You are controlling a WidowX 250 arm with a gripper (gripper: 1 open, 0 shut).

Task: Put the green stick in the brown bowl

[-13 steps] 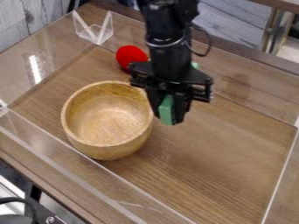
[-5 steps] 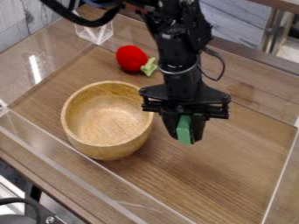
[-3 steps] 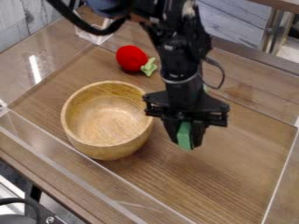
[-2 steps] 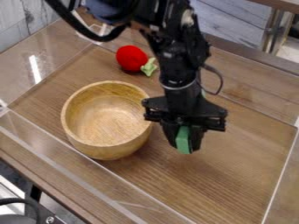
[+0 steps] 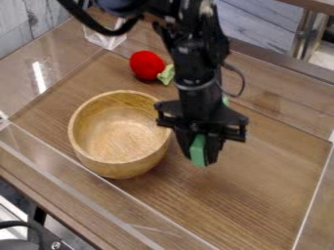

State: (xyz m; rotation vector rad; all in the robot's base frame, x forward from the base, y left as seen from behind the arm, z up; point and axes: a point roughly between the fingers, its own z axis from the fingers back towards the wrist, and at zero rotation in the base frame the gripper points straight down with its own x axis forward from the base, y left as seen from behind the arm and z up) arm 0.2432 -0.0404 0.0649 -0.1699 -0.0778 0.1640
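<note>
The green stick (image 5: 198, 151) hangs upright between the black fingers of my gripper (image 5: 200, 145), which is shut on it and points almost straight down. Its lower end sits close above the wooden table, just right of the brown bowl (image 5: 119, 133). The bowl is round, light wood, thick-walled and empty, left of centre. My gripper stands beside the bowl's right rim, outside it.
A red strawberry-like toy (image 5: 148, 65) with a small green leaf lies behind the bowl. A clear plastic piece (image 5: 102, 33) stands at the back left. Low transparent walls (image 5: 311, 215) enclose the wooden table top.
The gripper with the green stick has drifted slightly left toward the bowl and a little higher. The bowl and the red toy have not moved.
</note>
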